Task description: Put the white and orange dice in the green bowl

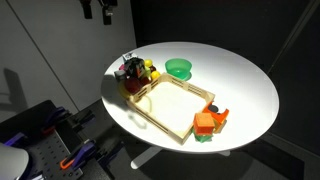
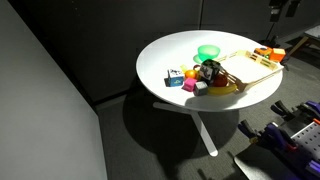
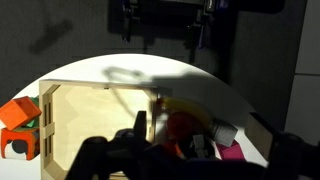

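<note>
Dice: the white and orange dice (image 2: 190, 75), a tiny whitish cube with orange on it, lies on the counter at the edge of a toy heap. It is too small for its faces to be read.
Dice neighbour: a small blue cube (image 2: 175, 79) sits just beside it at 8 o'clock.
Bowl: the green bowl (image 1: 179, 68) is small, round and made of glossy plastic. It stands upright on the counter at about 1 o'clock from the dice in an exterior view, apart from it.
Toy heap: a pile of mixed coloured toys (image 1: 135, 72) lies at 9 o'clock from the bowl, against a corner of the tray.
Tray: a shallow rectangular wooden tray (image 1: 172, 100) lies at 6 o'clock from the bowl, near it.
Orange toy: a blocky orange toy with a green base (image 1: 208, 122) stands at the tray's 4 o'clock corner, near the counter's edge.
Counter: a round white tabletop (image 1: 250, 90).
Tool: the dark tool (image 1: 98, 17) hangs high at 11 o'clock from the bowl, well apart from everything. Its jaws stand apart and hold nothing.
Wrist view: the tray and orange toy show, with a dark blur along the bottom.
</note>
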`<state>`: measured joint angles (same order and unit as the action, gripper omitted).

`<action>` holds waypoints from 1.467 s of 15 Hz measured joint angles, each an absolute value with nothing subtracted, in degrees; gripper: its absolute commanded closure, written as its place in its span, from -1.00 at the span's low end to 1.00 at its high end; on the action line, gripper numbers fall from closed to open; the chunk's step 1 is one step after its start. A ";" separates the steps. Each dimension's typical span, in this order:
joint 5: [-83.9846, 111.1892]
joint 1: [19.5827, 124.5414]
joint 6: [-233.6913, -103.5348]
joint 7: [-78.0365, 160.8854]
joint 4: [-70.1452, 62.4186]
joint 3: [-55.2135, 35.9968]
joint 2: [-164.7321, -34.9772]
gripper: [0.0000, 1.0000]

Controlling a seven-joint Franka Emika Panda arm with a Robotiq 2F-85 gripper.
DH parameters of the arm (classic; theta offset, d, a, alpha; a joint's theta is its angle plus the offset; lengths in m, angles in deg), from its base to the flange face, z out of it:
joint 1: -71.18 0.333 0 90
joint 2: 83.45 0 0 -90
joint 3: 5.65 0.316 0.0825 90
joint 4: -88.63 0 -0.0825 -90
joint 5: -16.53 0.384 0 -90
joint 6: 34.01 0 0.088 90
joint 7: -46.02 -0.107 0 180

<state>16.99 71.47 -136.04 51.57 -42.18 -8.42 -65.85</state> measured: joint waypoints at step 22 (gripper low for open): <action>17.10 75.09 -159.28 50.99 -36.10 -2.39 -84.19 -1.00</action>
